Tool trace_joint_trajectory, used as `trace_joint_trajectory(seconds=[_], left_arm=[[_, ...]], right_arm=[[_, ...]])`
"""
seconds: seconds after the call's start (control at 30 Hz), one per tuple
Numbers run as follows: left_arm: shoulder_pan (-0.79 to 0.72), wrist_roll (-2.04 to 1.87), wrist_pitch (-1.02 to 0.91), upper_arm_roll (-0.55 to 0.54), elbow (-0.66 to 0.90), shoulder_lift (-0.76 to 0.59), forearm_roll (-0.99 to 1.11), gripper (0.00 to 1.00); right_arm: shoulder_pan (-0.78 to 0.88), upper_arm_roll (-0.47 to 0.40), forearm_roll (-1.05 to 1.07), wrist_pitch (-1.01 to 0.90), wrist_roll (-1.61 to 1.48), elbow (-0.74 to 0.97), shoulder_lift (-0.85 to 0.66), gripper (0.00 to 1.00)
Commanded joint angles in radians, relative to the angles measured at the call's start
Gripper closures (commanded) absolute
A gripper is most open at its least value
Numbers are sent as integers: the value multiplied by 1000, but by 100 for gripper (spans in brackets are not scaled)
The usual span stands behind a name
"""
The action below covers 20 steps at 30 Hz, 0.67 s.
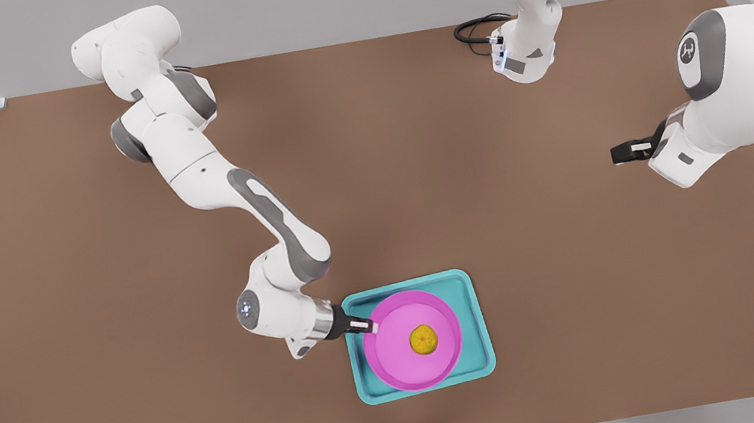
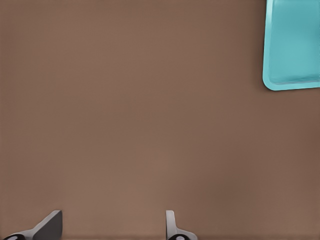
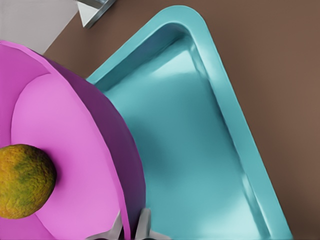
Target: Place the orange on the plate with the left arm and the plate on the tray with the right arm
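1. Plate [image 1: 400,359] sits inside the tray [image 1: 473,317], its magenta rim pinched by the right gripper [image 1: 367,326], which reaches in from the front view's left.
2. In the right wrist view the two fingertips [image 3: 145,222] close on either side of the plate's rim [image 3: 125,165], one inside and one outside, so this claw is clamped on the plate.
3. The orange [image 1: 424,339] rests near the middle of the plate, just beyond the right gripper's tips and apart from them; the right wrist view shows its rough yellow-green skin [image 3: 22,181] lying on the lighter pink floor.
4. Beyond the gripped rim, the teal tray floor [image 3: 200,150] spreads out with its raised rounded edge on the brown table [image 3: 285,60].
5. The left gripper [image 1: 621,153] hangs well apart from the tray, on the front view's right, waiting above bare table [image 1: 94,286].
6. Its two fingers [image 2: 50,227] stand spread wide with nothing between them, so this claw is open; one corner of the tray [image 2: 295,50] lies well off from them on the table [image 2: 150,100].
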Motion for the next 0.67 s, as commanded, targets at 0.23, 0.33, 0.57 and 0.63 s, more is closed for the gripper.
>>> trace_joint_trajectory(seconds=[0.23,0.33,0.57,0.63], left_arm=[[0,5,7,0,-1,0,2,0],[2,12,-1,0,1,0,3,0],[2,11,-59,18,96,56,28,0],[2,20,-79,18,96,53,26,0]], right_arm=[[-170,-35,-95,-524,68,-437,-476,0],[-322,-51,-537,-1012,-159,-421,-747,0],[-362,-49,-704,-1078,-281,-500,-1079,0],[-362,-49,-704,-1078,-287,-506,-1088,0]])
